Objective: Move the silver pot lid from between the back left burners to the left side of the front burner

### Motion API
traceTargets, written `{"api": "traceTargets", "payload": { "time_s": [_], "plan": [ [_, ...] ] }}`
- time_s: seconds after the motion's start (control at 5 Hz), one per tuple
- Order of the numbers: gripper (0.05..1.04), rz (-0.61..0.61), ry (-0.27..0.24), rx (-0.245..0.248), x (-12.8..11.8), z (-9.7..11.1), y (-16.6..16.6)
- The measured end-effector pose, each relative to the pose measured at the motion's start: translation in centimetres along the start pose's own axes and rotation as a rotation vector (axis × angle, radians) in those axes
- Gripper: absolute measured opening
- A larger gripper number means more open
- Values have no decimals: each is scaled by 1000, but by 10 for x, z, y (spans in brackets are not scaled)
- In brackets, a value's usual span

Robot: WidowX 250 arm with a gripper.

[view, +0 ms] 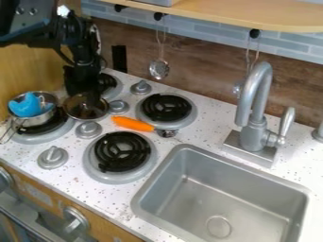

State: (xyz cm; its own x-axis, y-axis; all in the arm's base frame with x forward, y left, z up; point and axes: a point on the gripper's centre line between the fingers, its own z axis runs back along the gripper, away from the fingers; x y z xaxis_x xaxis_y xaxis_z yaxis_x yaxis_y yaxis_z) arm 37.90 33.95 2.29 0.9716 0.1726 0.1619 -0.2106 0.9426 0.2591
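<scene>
Your colours now: blue toy (25, 105), orange handle (131, 124), dark lid (74, 108)!
You've got black coils (165, 108), dark-speckled white counter (203, 112), brown wood-grain wall (202, 75).

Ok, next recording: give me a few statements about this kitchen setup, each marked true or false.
1. A blue item sits in the metal pot. True.
2. The orange-handled utensil lies in the sink. False: it lies on the counter, among the burners and knobs.
3. The gripper is at the round, dark-looking vessel or lid. True.
4. The slotted spoon stands in the metal pot. False: it hangs from a hook under the shelf.
</scene>
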Motion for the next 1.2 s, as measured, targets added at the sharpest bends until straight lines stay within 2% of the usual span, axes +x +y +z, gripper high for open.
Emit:
{"api": "traceTargets", "payload": {
  "time_s": [0.2, 0.4, 0.6, 1.0, 1.2],
  "plan": [
    [738, 19, 16, 33, -3, -5, 4],
    [444, 21, 5, 48, -1, -9, 6],
    [320, 17, -1, 51, -1, -11, 5],
    [320, 20, -8, 51, -2, -12, 4],
    [320, 28, -21, 5, -3, -8, -4]
  ]
}}
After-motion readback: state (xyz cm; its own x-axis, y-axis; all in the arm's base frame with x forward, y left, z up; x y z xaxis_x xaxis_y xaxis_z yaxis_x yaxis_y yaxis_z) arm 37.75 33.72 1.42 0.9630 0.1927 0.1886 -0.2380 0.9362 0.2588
